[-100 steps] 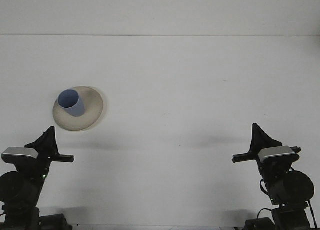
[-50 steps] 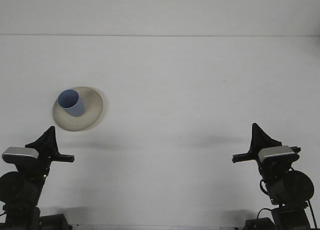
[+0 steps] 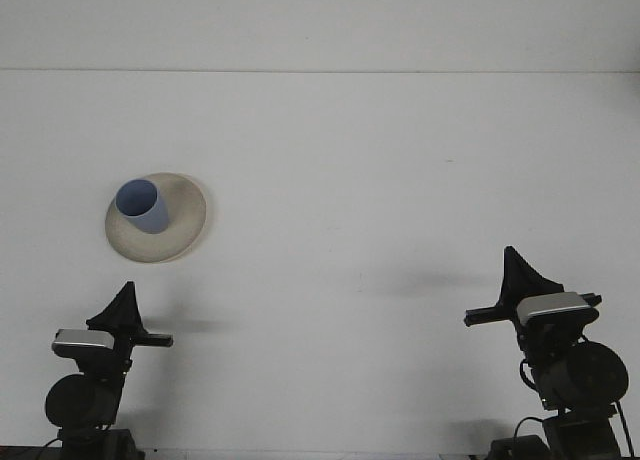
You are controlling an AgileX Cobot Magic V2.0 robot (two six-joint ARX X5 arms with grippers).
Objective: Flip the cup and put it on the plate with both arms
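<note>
A blue cup stands upright, mouth up, on a beige plate at the left of the white table. My left gripper is low at the bottom left, well in front of the plate and apart from it. My right gripper sits at the bottom right, far from the cup. Both point away from the camera, so their jaws do not show.
The white table runs back to a far edge near the top of the view. Only the plate and cup lie on it.
My left arm has moved straight down, sitting lower in the view than before. The right arm, cup and plate have not moved.
</note>
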